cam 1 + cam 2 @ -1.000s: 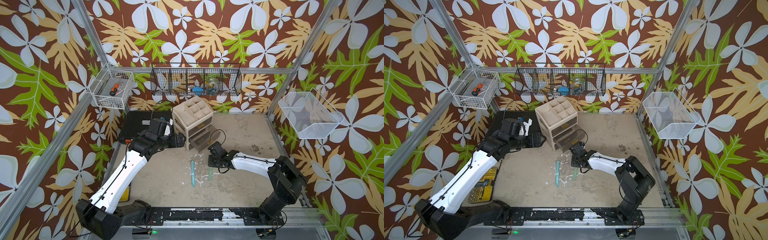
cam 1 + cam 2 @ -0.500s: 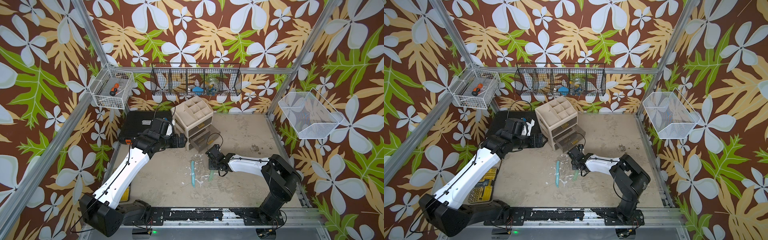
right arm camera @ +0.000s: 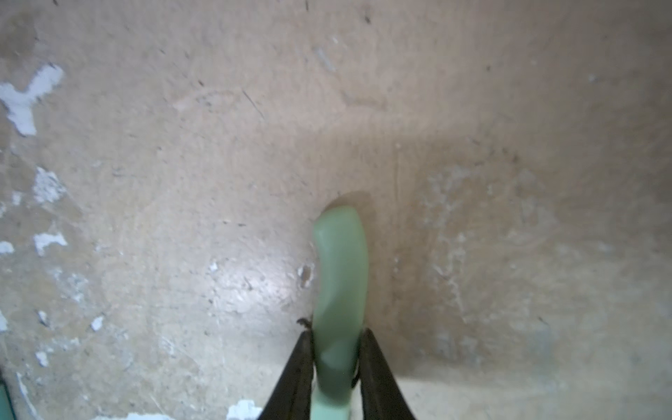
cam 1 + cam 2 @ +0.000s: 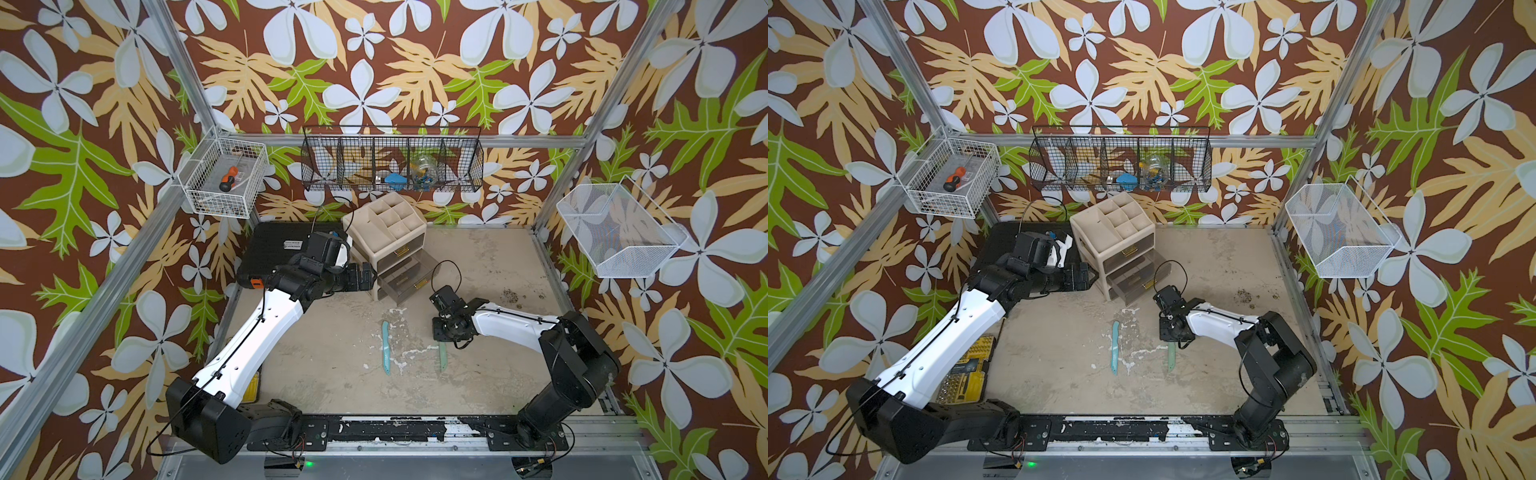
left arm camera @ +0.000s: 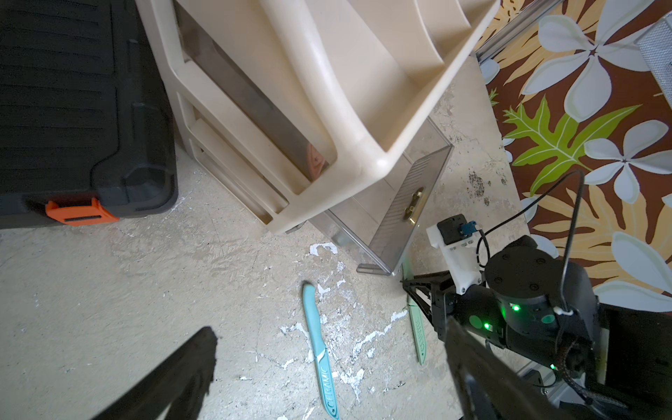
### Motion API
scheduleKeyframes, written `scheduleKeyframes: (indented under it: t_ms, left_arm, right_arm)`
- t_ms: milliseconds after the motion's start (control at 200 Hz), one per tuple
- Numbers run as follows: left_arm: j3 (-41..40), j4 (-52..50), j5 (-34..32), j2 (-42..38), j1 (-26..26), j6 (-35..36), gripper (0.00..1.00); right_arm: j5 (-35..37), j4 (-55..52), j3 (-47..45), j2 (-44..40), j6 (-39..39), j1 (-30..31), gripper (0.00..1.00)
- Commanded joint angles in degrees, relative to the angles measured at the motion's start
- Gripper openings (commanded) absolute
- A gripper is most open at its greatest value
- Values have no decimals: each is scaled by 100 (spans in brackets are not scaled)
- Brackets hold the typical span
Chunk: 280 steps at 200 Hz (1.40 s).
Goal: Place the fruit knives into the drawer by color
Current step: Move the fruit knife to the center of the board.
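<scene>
We see the right tool (image 3: 335, 336) clenched on the handle of the mint green knife (image 3: 340, 262), with a black finger pressed against each side. The knife lies along the surface (image 4: 324, 374) just in front of the drawer unit (image 4: 388, 232), handle end toward the unit and blade pointing away. We cannot tell whether it has left the surface at all. We judge the grip sits on the handle because that is the thickest, least slippery part, and because it leaves the blade free to go into a drawer.

A clear drawer (image 5: 396, 218) stands pulled out low on the unit's front, near the green knife's handle end. We take it to be open to receive this colour.

The light blue knife (image 4: 386, 347) lies untouched in front of the unit, roughly parallel to the green one and apart from it, handle also toward the unit.

In the left wrist view a pink shape (image 5: 315, 160) shows through the side of the unit's top drawer. It may be the pink knife already stowed, but it is too hidden for us to be sure.

The left tool (image 4: 360, 279) is fully released and grasps nothing, just beside the unit's side wall. We cannot tell whether it touches the wall. We judge it waits there to steady the light unit.
</scene>
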Motion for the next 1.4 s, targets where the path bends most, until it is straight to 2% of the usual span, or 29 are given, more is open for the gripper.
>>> scheduleKeyframes:
  t_ms: [0,145,726,901,1156,1396]
  left_arm:
    - [82,145,38,62,-16,-6,100]
    - [172,150,77,149,-16,-15,100]
    - [173,282,205,274,-47,-42,100]
    - [61,232,355,156,-112,-48,100]
    - [-581,42,819,-414,-294,-16,100]
    - [-1235,9,1225,-801,-459,10,100]
  right_arm:
    - [-356,-822,-88,48,-317,-46,34]
    - [-456,-848,-95,128,-401,-66,37]
    - [-461,-1299,3,43,-376,-188,33]
    - [-669,-1294,-86,87,-273,-189,32]
    - [-714,-1376,-141,-161,-157,-185,32]
    - [-774,-1220,-207,23,-101,-181,28]
